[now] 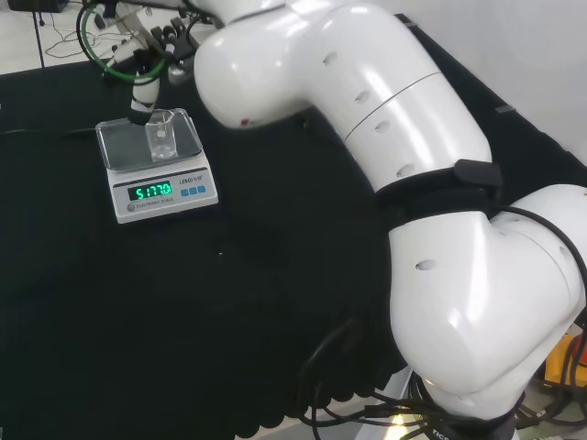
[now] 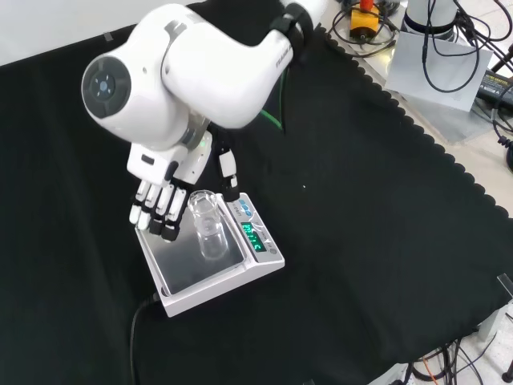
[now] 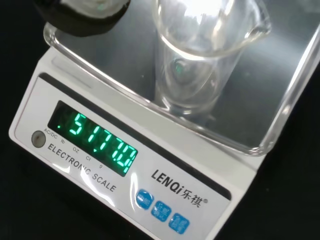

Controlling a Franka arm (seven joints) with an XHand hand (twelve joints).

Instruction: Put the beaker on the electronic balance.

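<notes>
One clear glass beaker (image 2: 209,225) stands upright on the steel pan of the electronic balance (image 2: 215,265), near the pan's display-side edge, its spout visible in the wrist view. Judged light, rigid, smooth and breakable, it is best taken around its side wall, below the lip. The hand (image 2: 163,195) hangs just beside it, over the pan's far edge in the front view; its fingers (image 2: 154,210) are relaxed and point downward, and contact with the glass cannot be confirmed.
</notes>
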